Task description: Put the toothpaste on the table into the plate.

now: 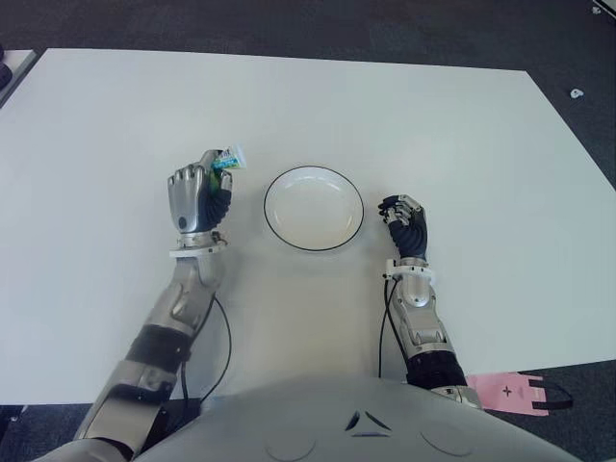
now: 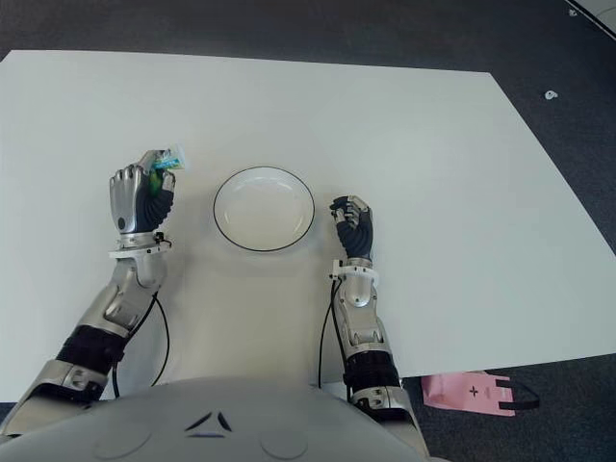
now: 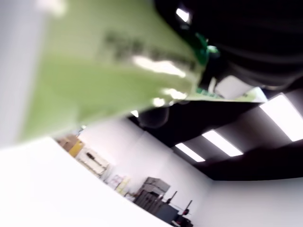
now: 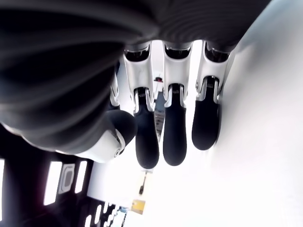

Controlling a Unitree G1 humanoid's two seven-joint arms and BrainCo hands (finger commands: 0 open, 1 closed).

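A white plate (image 1: 314, 208) with a dark rim sits on the white table (image 1: 385, 115) at the middle. My left hand (image 1: 199, 196) is just left of the plate, its fingers curled around a green and white toothpaste tube (image 1: 229, 160) whose end sticks out past the hand. The left wrist view shows the green tube (image 3: 104, 80) close up under dark fingers. My right hand (image 1: 405, 226) shows just right of the plate with its fingers (image 4: 174, 127) curled and nothing in them.
A pink bag (image 1: 515, 392) lies on the floor past the table's near right edge. Dark carpet surrounds the table. Bare white tabletop stretches behind the plate and out to the right.
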